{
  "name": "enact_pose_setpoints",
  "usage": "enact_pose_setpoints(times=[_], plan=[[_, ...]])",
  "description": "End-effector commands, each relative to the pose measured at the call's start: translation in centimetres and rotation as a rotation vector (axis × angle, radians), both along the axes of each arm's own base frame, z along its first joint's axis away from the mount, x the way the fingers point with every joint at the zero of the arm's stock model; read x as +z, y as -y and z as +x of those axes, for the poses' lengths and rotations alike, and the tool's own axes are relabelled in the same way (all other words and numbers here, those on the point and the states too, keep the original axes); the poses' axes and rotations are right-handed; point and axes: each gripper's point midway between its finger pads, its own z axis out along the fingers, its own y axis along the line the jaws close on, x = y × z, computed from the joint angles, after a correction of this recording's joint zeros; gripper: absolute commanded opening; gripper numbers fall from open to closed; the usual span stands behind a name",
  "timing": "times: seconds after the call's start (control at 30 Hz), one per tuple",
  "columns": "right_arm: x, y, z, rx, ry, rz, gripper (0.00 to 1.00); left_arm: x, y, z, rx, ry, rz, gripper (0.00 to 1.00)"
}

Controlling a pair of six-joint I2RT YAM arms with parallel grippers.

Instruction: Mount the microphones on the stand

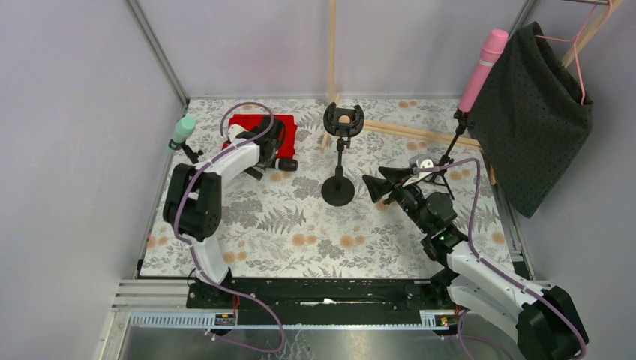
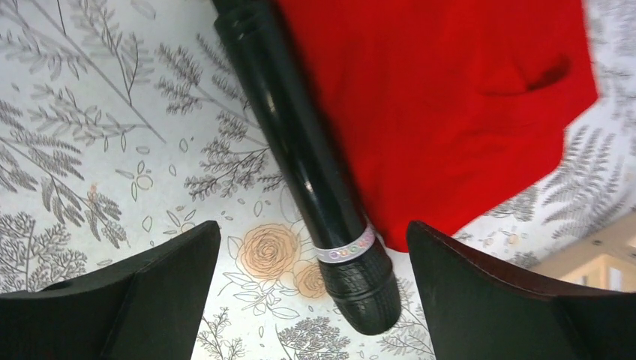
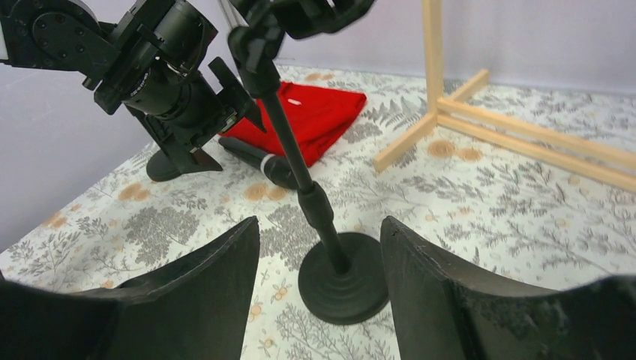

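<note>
- A table (image 1: 300, 240) covered in a grey fern-and-flower print is walled in on three sides. The widest bare stretch lies on the near side of both claws.
- A dark dotted cloth (image 1: 529, 120) hangs from a hanger, right of and beyond the right claw. It hides the table's far right corner.
- A red cloth (image 2: 450, 112) lies folded just beyond the left claw. The wrist view cuts off its far edge.
- An empty stand (image 1: 340, 157) with a round base and a forked clip on top stands between the two claws.
- The right claw (image 3: 319, 225) is partly open and holds nothing. It faces the stand's pole, apart from the base.
- The left claw (image 2: 313, 232) is spread wide, straddling the black microphone (image 2: 307, 172) with a gap on each side.
- That microphone lies flat along the red cloth's edge, its silvery band and ribbed end between the fingers. Its other end is cut off at the top of the wrist view, and whether it overlaps the cloth is unclear.
- The pink microphone (image 1: 482, 67) sits tilted on a thin tripod, beyond the right claw.
- The mint green microphone (image 1: 181, 133) sits in a small holder left of the left claw, close to the side wall.
</note>
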Motion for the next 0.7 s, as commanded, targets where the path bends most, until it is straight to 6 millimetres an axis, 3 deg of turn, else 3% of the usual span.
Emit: enact_pose_setpoints(times=[0.0,0.43,0.67], plan=[[0.3,1.0,0.2,-0.061,-0.059,0.009,0.67,-1.1,1.3,0.1,0.113,-0.043,-0.114,0.98],[-1.0,1.4,-0.4,-0.065,-0.093,0.005,0.67,-4.3,2.1,0.9,0.213,-0.133,-0.175,0.97],[-1.1,2.0,-0.3,-0.097,-0.088,-0.004,0.67,-4.9,2.1,0.2,0.234,-0.152,-0.189,0.87]])
